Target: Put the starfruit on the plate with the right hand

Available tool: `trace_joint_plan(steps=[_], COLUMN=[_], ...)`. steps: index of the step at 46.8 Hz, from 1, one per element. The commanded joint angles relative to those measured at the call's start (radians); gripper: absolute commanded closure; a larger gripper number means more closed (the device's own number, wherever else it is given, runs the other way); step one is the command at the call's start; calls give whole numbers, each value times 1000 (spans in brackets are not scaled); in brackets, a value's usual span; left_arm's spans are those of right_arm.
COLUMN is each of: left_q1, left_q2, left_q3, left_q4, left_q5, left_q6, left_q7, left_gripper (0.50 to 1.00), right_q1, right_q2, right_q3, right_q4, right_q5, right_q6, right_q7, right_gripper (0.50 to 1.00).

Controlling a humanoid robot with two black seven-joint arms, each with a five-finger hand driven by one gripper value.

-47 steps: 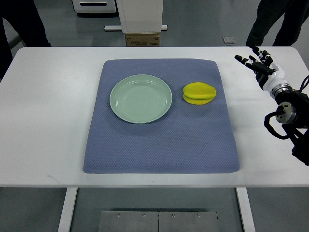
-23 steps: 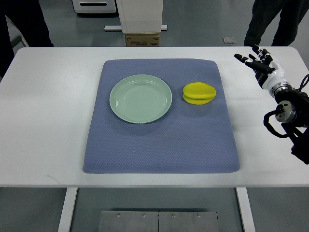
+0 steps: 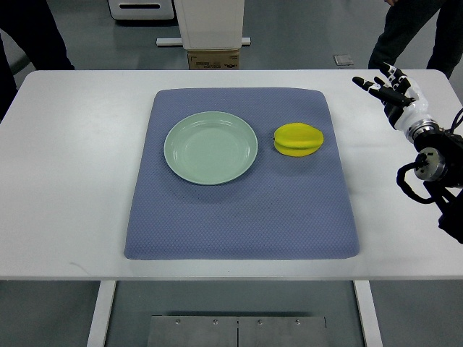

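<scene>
one yellow starfruit (image 3: 299, 139) lies right of centre in the frame on a blue mat (image 3: 242, 217), just beside the one pale green plate (image 3: 210, 147) at the centre, not touching it. the mat covers the middle of a white table (image 3: 65, 181). nothing stands between fruit and plate. two people's dark legs show at the top corners. the right hand (image 3: 394, 92) sits at the upper right over the table edge, fingers spread and released, holding nothing, well apart from the starfruit.

table (image 3: 65, 166): showing a smooth, matt white top
mat (image 3: 239, 217): looking like blue-grey cloth with a fine dimpled weave
plate (image 3: 210, 147): showing smooth, faintly glossy pale green
starfruit (image 3: 299, 139): looking smooth, waxy yellow
right hand (image 3: 394, 92): showing black and white hard plastic
</scene>
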Motion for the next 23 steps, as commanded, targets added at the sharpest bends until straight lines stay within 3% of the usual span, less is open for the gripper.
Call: trace_joint_plan(steps=[1,6,15,23], left_q1=[0,0,0,0], left_q2=[0,0,0,0], left_q3=[0,0,0,0], left_q4=[1,-1,0,1], left_q5=[0,0,0,0], left_q6=[0,0,0,0], left_q7=[0,-1,0,0], left_gripper=[500,500,500,500], right_q1=[8,9,-4,-20], right_q2=[0,-2,-11,-19], right_q3=[-1,-1,4,4], right_q4=[-1,-1,-6,-4], right_q5=[0,0,1,8], right_q6=[5,27,142,156], right_q7=[0,2,-8,5], right_gripper=[500,500,500,500])
